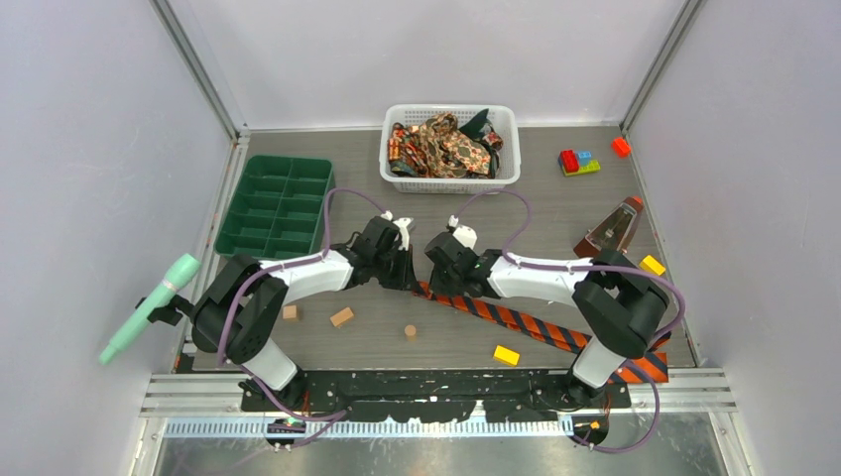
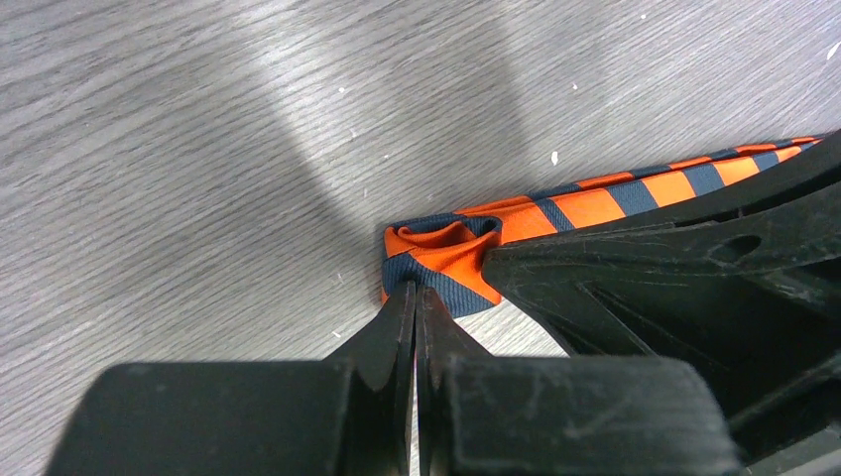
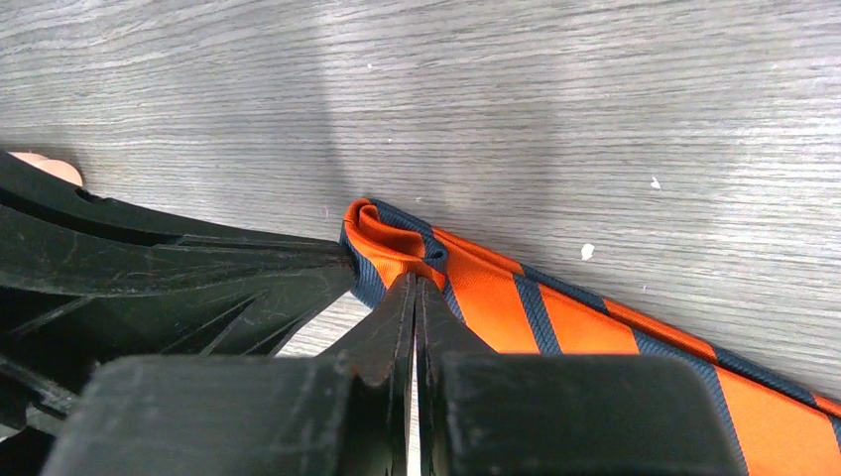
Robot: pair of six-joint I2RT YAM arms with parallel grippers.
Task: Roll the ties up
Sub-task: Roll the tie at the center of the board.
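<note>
Left gripper and right gripper pinch shut on the tie, its curled end at their tips, seemingly to start the roll.

Orange-and-navy diagonally striped tie

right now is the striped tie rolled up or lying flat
Barely rolled: the tie has its tip curled into one turn; the rest lies flat on the table.
</note>
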